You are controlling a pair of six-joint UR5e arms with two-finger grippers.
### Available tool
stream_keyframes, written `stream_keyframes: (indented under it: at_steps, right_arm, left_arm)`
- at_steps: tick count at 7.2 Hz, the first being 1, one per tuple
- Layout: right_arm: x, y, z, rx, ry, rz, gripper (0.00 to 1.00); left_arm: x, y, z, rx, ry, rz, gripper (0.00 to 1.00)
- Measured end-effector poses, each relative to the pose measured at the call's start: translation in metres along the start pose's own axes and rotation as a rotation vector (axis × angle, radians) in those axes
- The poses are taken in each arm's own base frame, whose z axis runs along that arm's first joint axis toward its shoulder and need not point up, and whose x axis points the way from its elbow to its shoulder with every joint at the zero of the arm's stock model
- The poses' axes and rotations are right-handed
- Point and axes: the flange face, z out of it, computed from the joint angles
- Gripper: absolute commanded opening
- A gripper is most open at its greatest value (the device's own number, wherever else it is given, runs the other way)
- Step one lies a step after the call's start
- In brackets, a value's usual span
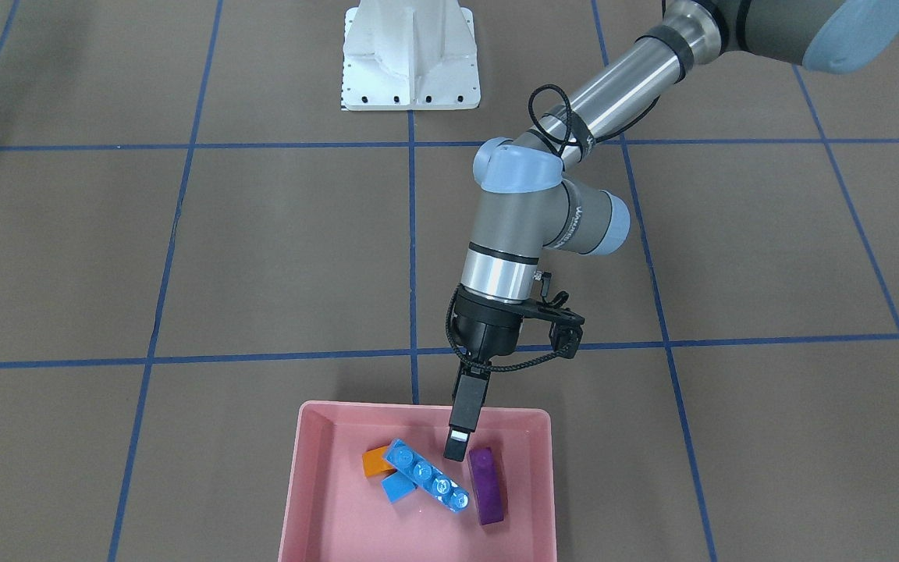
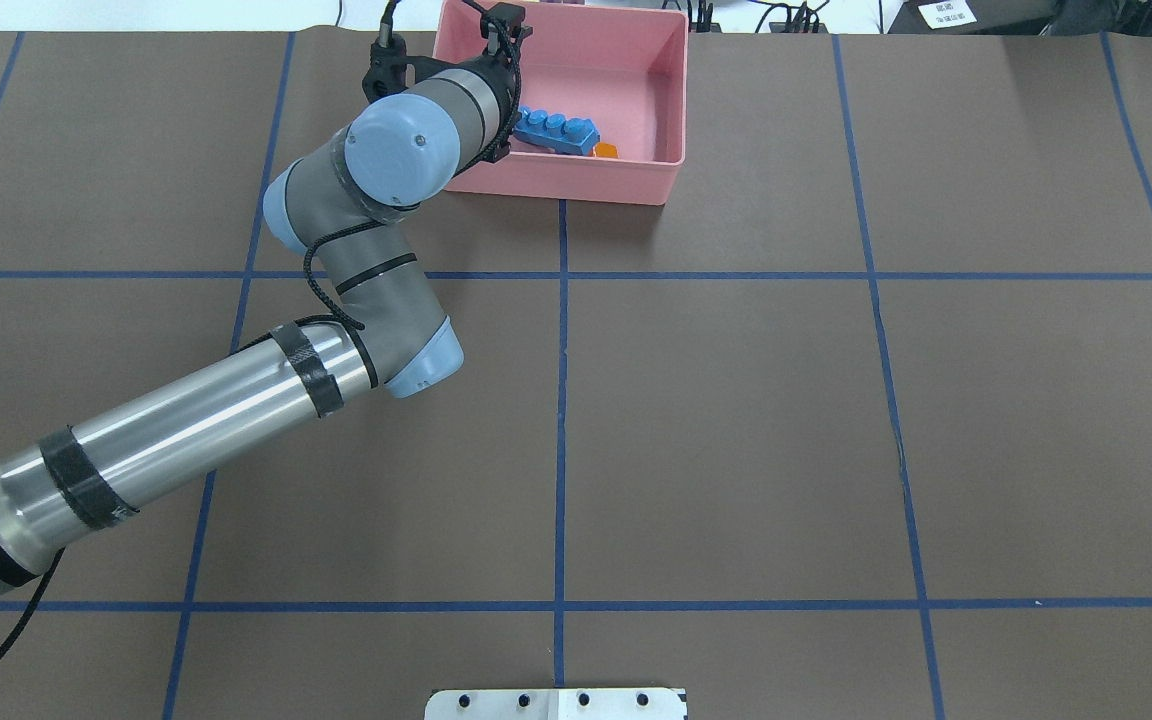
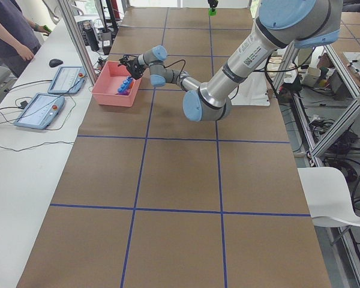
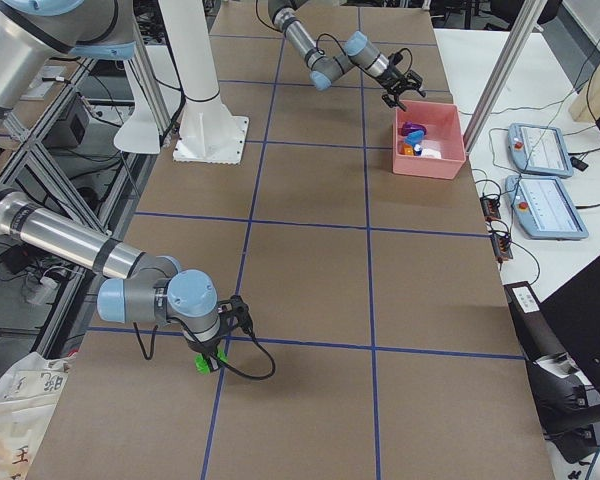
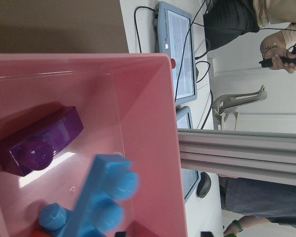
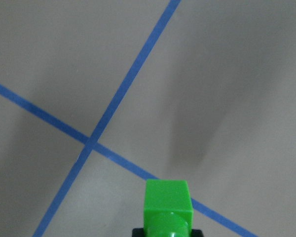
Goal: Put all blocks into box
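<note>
At the left of the right-side view, the right gripper has its jaws closed on the green two-stud brick beside a crossing of blue tape lines on the bench, well apart from the pink box. Inside the box, from left to right in the front-facing view, lie the orange brick, the small blue brick touching it, the long blue brick aslant across both, and the purple brick. The left gripper hangs between the last two, its jaws parted and empty.
</note>
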Motion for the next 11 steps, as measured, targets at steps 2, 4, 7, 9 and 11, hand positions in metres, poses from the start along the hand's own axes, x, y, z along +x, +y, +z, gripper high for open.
stream_keyframes:
  at_steps: [2,4,7,9,11]
  right_arm:
    - [0.031,-0.053,-0.050,0.082,0.042,0.071,0.00]
    - [0.060,-0.152,-0.128,0.136,0.067,0.107,0.00]
    - [0.037,-0.310,-0.222,0.197,0.082,0.156,0.00]
    - [-0.022,-0.415,-0.250,0.241,0.057,0.235,0.00]
    - [-0.125,-0.518,-0.265,0.275,-0.010,0.334,0.00]
  left_arm:
    - [0.015,-0.006,0.000,0.008,0.013,-0.001,1.00]
    - [0.035,-0.026,0.004,0.038,-0.006,0.038,1.00]
    - [0.065,-0.066,0.011,0.139,-0.108,0.289,1.00]
    - [0.094,-0.113,0.013,0.196,-0.166,0.499,1.00]
    - [0.095,-0.170,0.015,0.238,-0.240,0.676,1.00]
